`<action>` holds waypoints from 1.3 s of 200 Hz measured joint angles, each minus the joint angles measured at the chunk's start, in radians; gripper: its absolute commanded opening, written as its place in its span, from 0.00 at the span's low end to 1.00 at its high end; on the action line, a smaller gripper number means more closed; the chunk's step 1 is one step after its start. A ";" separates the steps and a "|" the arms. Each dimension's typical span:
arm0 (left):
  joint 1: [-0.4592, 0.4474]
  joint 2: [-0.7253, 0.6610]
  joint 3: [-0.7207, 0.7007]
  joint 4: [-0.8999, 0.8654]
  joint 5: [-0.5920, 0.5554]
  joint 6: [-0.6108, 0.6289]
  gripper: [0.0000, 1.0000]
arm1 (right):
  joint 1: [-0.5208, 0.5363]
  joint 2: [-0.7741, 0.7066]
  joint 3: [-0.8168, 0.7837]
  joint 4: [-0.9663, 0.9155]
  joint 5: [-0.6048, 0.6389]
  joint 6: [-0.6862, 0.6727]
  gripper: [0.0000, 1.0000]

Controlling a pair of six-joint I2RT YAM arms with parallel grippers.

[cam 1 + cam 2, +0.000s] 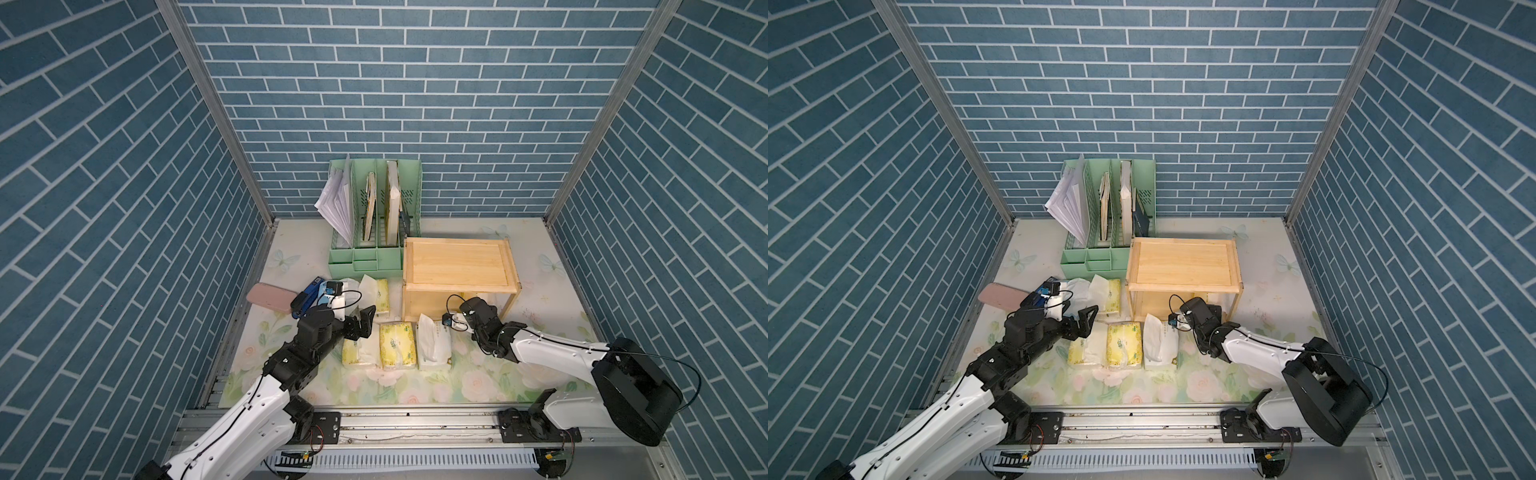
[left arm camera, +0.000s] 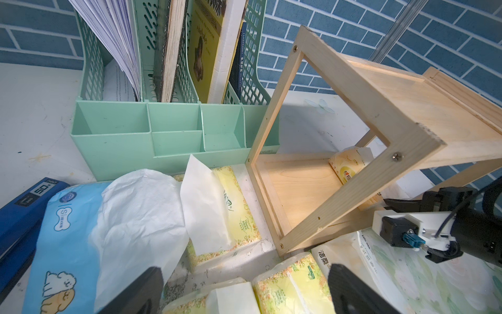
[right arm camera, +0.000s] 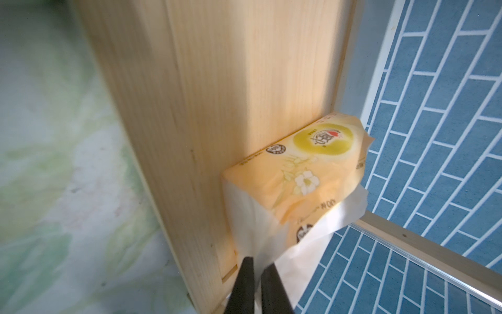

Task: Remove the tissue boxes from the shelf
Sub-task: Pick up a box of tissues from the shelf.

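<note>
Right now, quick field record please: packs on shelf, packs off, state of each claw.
on shelf: orange-yellow pack, on the lower board of the wooden shelf
off shelf, on table: blue-white pack, three pale yellow packs, white pack
left claw: open, empty, above the table packs
right claw: shut on the orange-yellow pack's near end

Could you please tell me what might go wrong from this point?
The right hand pinches just the white end of the orange pack, so tissue may tear or slip out. The pack lies on the lower board of the shelf; dragging it could snag the frame or shift the shelf.
</note>
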 measured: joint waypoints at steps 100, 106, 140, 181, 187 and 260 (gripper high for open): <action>0.000 -0.005 -0.001 0.000 -0.005 0.000 1.00 | -0.005 0.012 0.061 -0.097 -0.007 0.046 0.00; 0.000 -0.005 -0.001 0.000 -0.006 0.000 1.00 | -0.005 0.002 0.069 -0.116 -0.008 0.055 0.00; 0.000 -0.005 -0.001 0.000 -0.006 0.001 1.00 | 0.015 -0.084 0.109 -0.238 0.000 0.087 0.00; 0.000 -0.002 -0.001 0.000 -0.009 0.004 1.00 | 0.069 -0.155 0.209 -0.445 -0.002 0.143 0.00; 0.000 -0.002 -0.001 0.000 -0.011 0.004 1.00 | 0.080 -0.161 0.225 -0.475 -0.004 0.157 0.00; 0.000 0.000 -0.001 0.000 -0.026 0.007 1.00 | 0.195 -0.173 0.359 -0.803 -0.054 0.317 0.00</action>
